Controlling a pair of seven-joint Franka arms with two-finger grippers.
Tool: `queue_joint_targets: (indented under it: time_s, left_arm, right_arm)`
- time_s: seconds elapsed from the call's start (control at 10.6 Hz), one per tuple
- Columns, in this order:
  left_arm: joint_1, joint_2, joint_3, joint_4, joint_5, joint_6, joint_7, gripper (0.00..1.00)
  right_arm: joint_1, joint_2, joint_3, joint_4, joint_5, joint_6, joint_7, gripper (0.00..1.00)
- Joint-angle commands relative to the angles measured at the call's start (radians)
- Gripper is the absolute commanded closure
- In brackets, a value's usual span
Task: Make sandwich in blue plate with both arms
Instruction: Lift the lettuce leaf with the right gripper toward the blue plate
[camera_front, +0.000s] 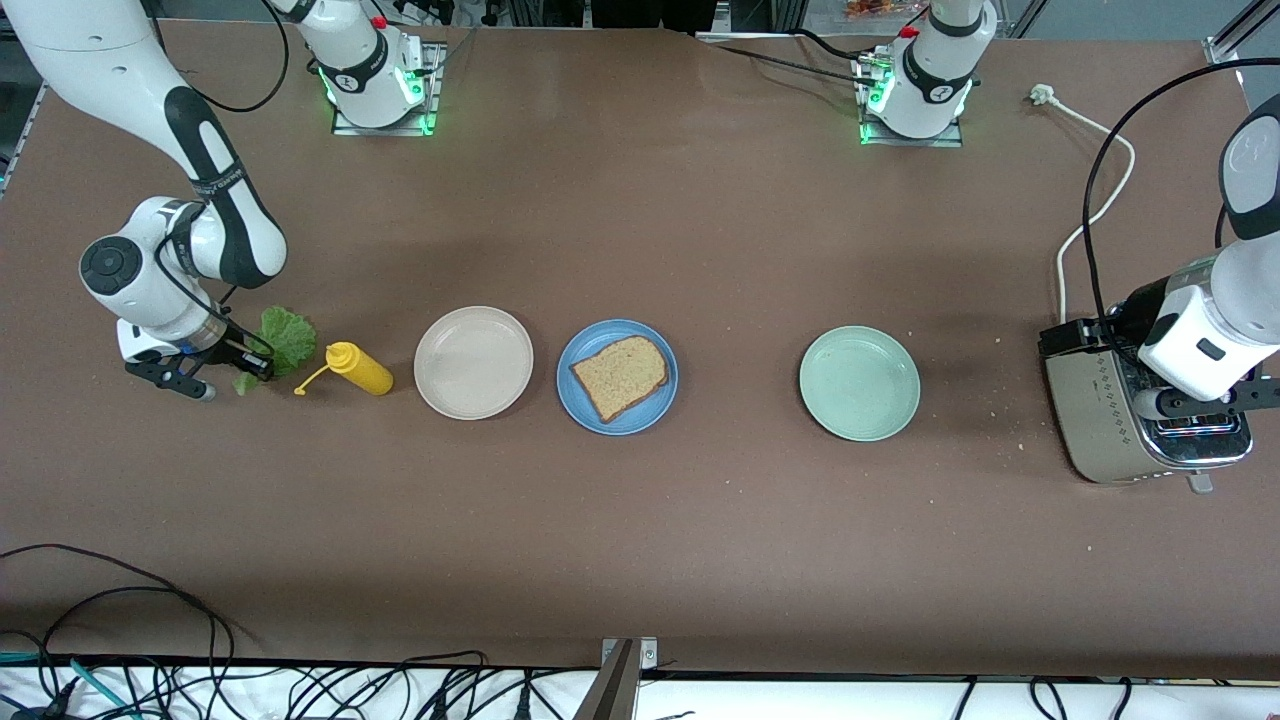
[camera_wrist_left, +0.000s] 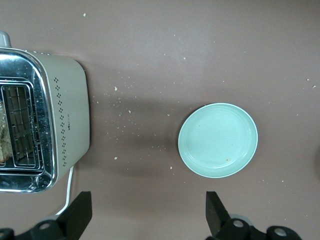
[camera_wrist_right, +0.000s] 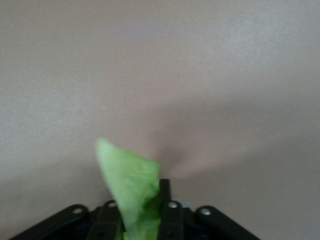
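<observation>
One toast slice (camera_front: 620, 376) waits on the blue plate (camera_front: 662, 402) as the right gripper (camera_front: 232, 372) pinches the lettuce leaf (camera_front: 285, 338) for layering; the left gripper (camera_front: 1200, 404) hangs spread above the toaster (camera_front: 1105, 425).

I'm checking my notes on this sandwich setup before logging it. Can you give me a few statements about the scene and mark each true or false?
1. One slice of toast lies on the blue plate. True.
2. The right gripper is closed on the lettuce leaf. True; the right wrist view shows the leaf between its fingers.
3. The yellow squeeze bottle stands upright on the beige plate. False; it lies on its side on the table, between the lettuce and that plate.
4. The left gripper holds a slice of toast. False; it is open and empty over the toaster.
5. The mint-green plate holds lettuce. False; nothing lies on it.
</observation>
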Motion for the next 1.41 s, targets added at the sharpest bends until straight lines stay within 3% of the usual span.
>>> queue_joint_targets:
  time_s: [0.0,0.56,1.03,1.22,1.31]
  left_arm:
    - [0.011,0.002,-0.016,0.021,0.01,-0.021,0.063,0.0]
    - [0.011,0.002,-0.016,0.021,0.01,-0.021,0.066,0.0]
    - [0.012,0.002,-0.013,0.021,0.007,-0.021,0.068,0.0]
    - [0.012,0.002,-0.013,0.021,0.007,-0.021,0.068,0.0]
    - [0.012,0.002,-0.013,0.021,0.007,-0.021,0.068,0.0]
  right_arm:
    - [-0.01,-0.027,-0.002,0.035,-0.008,-0.11,-0.007,1.0]
    - [-0.02,-0.027,-0.002,0.306,-0.005,-0.551,-0.09,1.0]
    - [-0.012,-0.032,0.011,0.653,0.044,-1.162,-0.087,1.0]
    - [-0.009,-0.065,0.052,0.729,0.105,-1.323,-0.058,1.0]
    - [-0.009,-0.082,0.098,0.739,0.114,-1.334,-0.006,1.0]
